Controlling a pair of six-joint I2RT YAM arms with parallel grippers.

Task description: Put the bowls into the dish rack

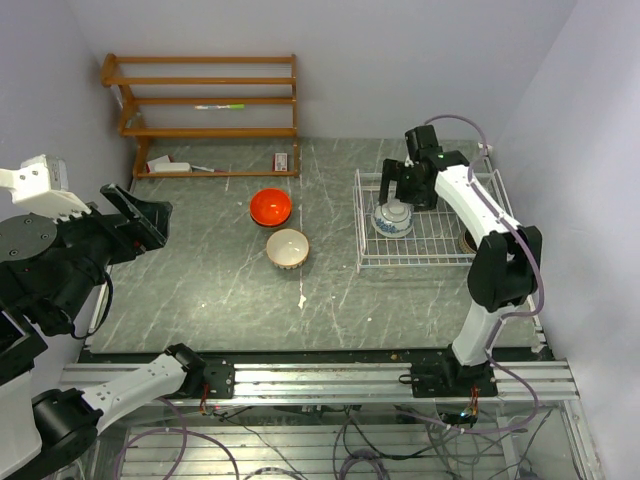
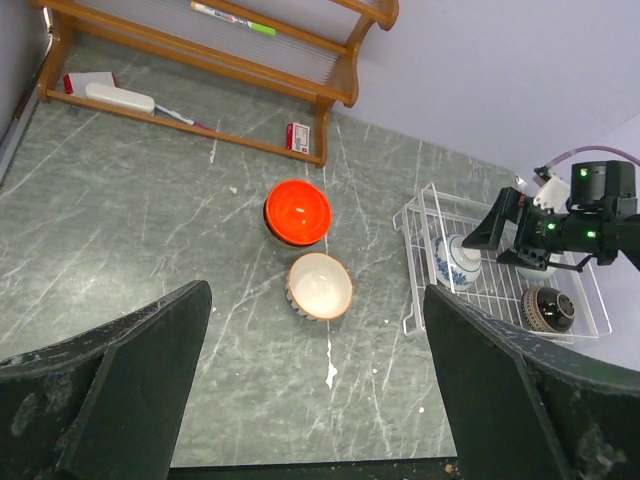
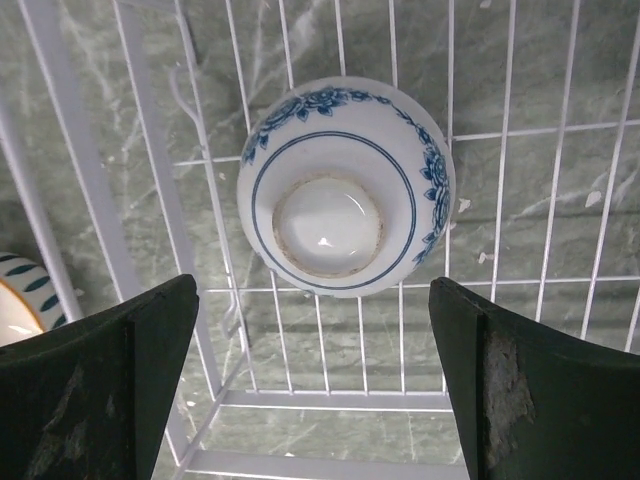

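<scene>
An orange-red bowl [image 1: 271, 207] [image 2: 298, 212] and a ribbed white bowl with a tan rim [image 1: 287, 247] [image 2: 320, 286] sit on the table's middle. A blue-and-white bowl [image 1: 392, 219] [image 3: 345, 187] lies upside down in the white wire dish rack [image 1: 430, 262] [image 2: 420, 215] [image 3: 150, 150]. A dark ribbed bowl [image 2: 548, 308] is in the rack's right part. My right gripper [image 1: 400, 188] [image 3: 312, 290] is open and empty just above the blue-and-white bowl. My left gripper [image 1: 148, 218] [image 2: 317, 292] is open and empty, raised at the far left.
A brown wooden shelf unit [image 1: 205, 100] [image 2: 200, 45] stands at the back left, with a white item [image 1: 168, 166] and a small red box [image 1: 282, 160] under it. Walls close in on left and right. A striped bowl edge [image 3: 20, 300] shows beside the rack wire.
</scene>
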